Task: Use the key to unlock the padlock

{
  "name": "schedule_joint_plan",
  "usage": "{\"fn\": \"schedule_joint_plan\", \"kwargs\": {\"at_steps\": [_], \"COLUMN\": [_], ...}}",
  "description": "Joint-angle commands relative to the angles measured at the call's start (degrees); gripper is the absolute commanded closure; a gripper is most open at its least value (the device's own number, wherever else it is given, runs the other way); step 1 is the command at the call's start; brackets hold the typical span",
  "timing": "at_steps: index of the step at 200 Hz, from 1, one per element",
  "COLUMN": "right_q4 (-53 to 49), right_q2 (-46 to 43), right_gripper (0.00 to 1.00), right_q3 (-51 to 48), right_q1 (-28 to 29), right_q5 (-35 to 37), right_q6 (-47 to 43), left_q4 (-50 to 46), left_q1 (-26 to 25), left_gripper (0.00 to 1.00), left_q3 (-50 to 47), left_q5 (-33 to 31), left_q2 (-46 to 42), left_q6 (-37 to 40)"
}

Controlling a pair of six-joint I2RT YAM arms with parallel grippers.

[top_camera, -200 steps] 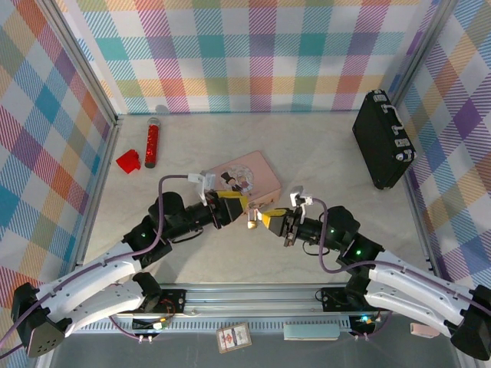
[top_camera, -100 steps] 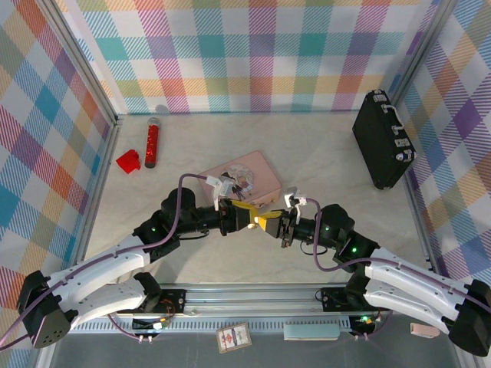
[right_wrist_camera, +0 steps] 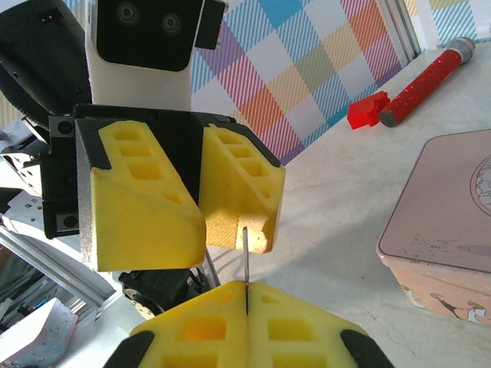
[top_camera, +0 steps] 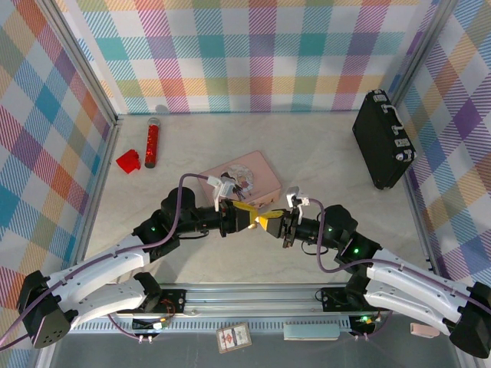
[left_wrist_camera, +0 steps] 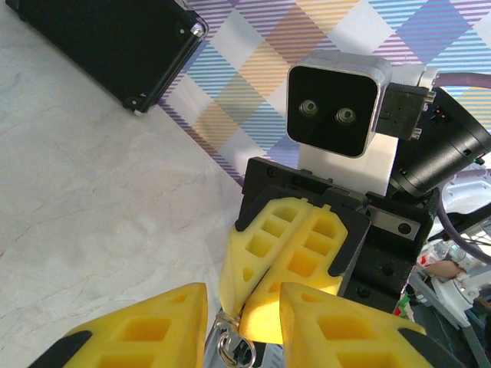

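Swung inward from beside the pink tin [top_camera: 244,178], the left gripper [top_camera: 245,216] now meets the right gripper [top_camera: 268,222] nose to nose at the centre of the top view, and the small brass padlock still shows just below where they meet. At the bottom edge of the left wrist view a silvery ring of metal, probably part of the padlock [left_wrist_camera: 232,349], sits between the left pads. They stand slightly apart, and whether they pinch it I cannot tell. The right pads are pressed together on the key [right_wrist_camera: 246,261]. A thin metal ring, seen edge-on, stands straight up, tip at the lower corner of one left finger, with no keyhole visible there. Doing this well likely means steadying the lock first, then nudging the blade sideways in tiny moves before pushing or twisting. Room is tight toward the tin just above the grippers. Bare table [top_camera: 330,165] lies to the right, with the black case [top_camera: 382,138] and red cylinder [top_camera: 151,146] well apart.
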Motion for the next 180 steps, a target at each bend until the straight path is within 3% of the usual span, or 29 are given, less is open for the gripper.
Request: {"fn": "schedule_joint_plan", "kwargs": {"at_steps": [1,111,134,145,180], "right_q4": [2.1,4.0,5.4,6.9,14.0], "right_q2": [-0.7,0.2,-1.8,-2.8,-0.7], "right_gripper": [1.0,1.0,0.72,0.64,0.58], "right_q3": [1.9,1.0,-1.3,-2.9,-4.1], "right_q1": [-0.2,-0.2,-0.2,-0.2,-0.5], "right_q5": [-0.7,1.3,6.8,9.1,6.5], "right_q6": [-0.5,1.1,3.2,4.3,6.0], "left_q4": [0.5,2.3,4.2,5.8,15.8], "left_q1": [0.3,0.3,0.3,0.3,0.3], "left_gripper": [0.7,1.0,1.0,1.0,1.0], "left_q3": [1.9,1.5,-0.3,-1.6,-6.3], "left_q5": [2.0,1.3,-3.1,-5.9,-11.5], "left_q2": [0.1,0.5,-1.0,-1.7,-1.4], "left_q6": [1.1,-0.3,-1.9,-3.2,-10.2]}}
